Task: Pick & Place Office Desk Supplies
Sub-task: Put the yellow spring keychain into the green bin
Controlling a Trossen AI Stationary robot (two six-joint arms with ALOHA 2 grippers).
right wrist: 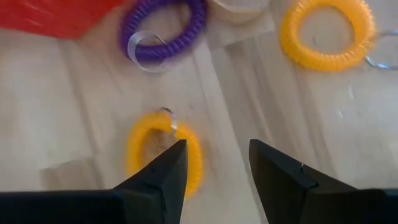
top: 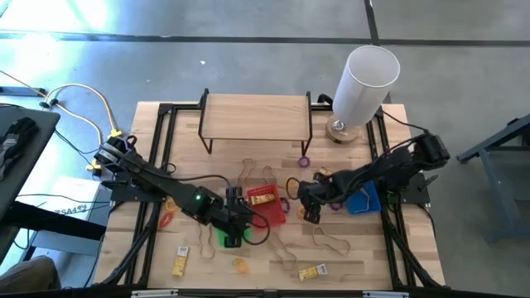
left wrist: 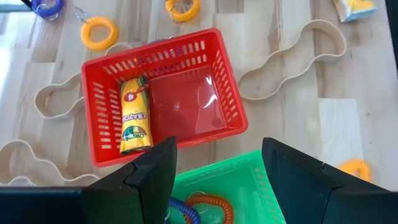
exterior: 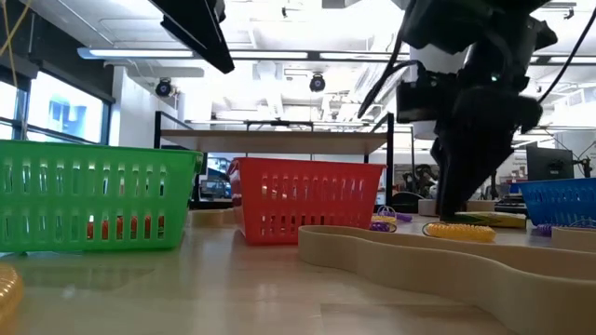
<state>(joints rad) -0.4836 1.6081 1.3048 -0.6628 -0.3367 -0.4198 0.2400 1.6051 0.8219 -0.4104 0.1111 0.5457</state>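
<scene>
The table point(top: 248, 108) is pale wood planks in a black frame, on a grey concrete floor. A low wooden shelf point(top: 255, 114) on black legs stands at its 12 o'clock side, with a tall white cylinder point(top: 363, 83) at about 1 o'clock. Through the low view the room shows white ceiling beams, strip lights and a window at 9 o'clock.

The supplies lie scattered over the near half. A red basket point(left wrist: 161, 93) near table centre holds one yellow packet point(left wrist: 135, 115); a green basket point(left wrist: 230, 186) just beside it at about 8 o'clock holds a blue and an orange coil ring. A blue basket point(top: 363, 200) sits at 3 o'clock. Tan rubber-band loops point(left wrist: 292, 59) wind across the wood, and more packets point(top: 311, 271) rest toward 6 o'clock.

The left gripper point(left wrist: 217, 180) hangs over the green basket, jaws apart, holding nothing.

The right gripper point(right wrist: 214, 171) hovers low over a yellow ring point(right wrist: 163, 152) on bare wood, fingers parted either side of it; whether they touch it is hard to tell. A purple ring point(right wrist: 163, 28) and another yellow ring point(right wrist: 328, 32) lie near.
</scene>
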